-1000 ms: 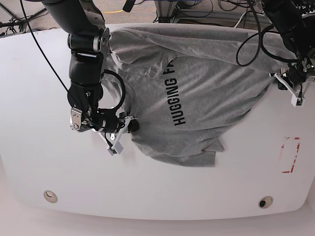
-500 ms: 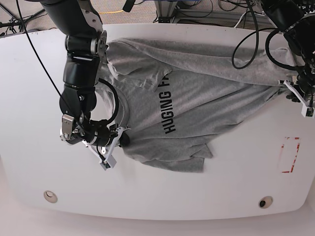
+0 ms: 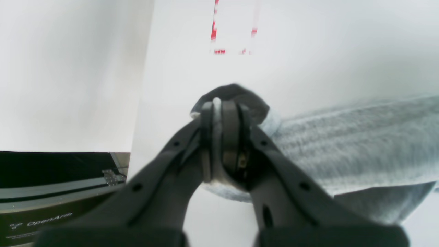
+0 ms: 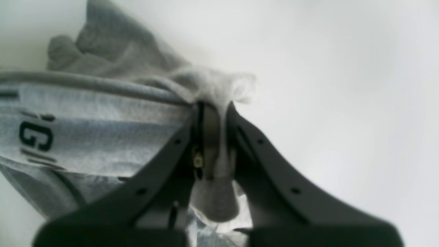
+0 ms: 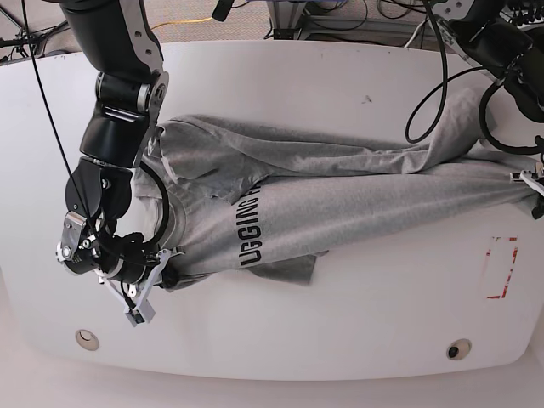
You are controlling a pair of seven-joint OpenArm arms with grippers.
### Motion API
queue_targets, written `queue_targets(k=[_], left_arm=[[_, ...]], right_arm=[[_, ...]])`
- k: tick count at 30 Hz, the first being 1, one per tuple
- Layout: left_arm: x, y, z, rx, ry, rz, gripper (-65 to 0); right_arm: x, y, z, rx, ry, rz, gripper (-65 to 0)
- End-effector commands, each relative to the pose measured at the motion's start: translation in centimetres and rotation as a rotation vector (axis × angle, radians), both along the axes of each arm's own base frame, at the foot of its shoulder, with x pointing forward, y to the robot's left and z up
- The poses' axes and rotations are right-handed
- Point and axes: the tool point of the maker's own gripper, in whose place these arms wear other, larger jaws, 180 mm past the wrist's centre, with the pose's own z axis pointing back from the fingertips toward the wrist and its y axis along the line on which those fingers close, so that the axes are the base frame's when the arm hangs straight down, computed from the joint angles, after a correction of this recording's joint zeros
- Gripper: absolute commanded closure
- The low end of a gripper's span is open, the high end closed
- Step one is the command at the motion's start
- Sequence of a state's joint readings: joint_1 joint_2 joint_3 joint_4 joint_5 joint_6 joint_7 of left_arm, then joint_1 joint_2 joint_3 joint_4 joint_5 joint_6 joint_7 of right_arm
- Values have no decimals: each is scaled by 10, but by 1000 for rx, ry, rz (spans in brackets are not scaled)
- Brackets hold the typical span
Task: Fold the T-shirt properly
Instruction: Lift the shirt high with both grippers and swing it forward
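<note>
Grey T-shirt [image 5: 340, 200] cloth hangs stretched between both hands above the white desk [image 5: 357, 323]: seemingly the spreading step, so next it needs lowering flat without slack. Left hand [image 3: 219, 113] is pressed together, pinching one edge; right hand [image 4: 214, 109] likewise pinches bunched fabric, lettering beside it.

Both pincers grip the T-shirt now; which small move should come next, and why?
Probably lower both ends onto the table. The left pincer and right pincer hold the T-shirt stretched, yet it is bunched, with the lettering creased.
</note>
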State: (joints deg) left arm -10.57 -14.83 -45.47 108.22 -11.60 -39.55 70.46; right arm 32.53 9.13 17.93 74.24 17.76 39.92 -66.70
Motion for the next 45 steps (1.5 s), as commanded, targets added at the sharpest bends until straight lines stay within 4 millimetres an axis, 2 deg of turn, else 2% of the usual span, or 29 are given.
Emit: queue_targets(k=[1,3,6,9,14,19,24,29,34,36,43,45], left_arm=[[3,8,19,42,-39,9,-3],[5,7,15,34,-31,5,-4],[3,6,-3,0,11,3,-4],[3,5,-26,-49,64,-5,-4],[-7,0,-47,-79,113,-6,-4],[-9,-1,-46,-72,114,-7,-4],[-3,-1,-40,-73,91,-8,-1],[20,-1,-10,-77,-2,-4,-1],[40,1,22,-86,-59,12,0],[47,1,35,-89,-86,16,0],[72,2,100,-83,-233,20,0],[75,3,126,-69,-294,25,0]], right_arm=[[13,-12,34,-18,-95,-16,0],[11,-13,31,-23,-89,-17,0],[8,-13,26,-25,-75,-18,0],[1,-12,12,-19,-48,-18,0],[-14,-12,-9,-18,-4,-17,0],[-16,-11,-15,-9,-3,-19,0],[-13,-12,-9,-10,-15,-18,0],[9,-12,26,-19,-91,-18,0],[31,-24,72,-61,-170,-21,0],[37,-21,89,-79,-197,-6,0],[61,-22,166,-173,-333,26,0],[64,-35,189,-210,-360,8,0]])
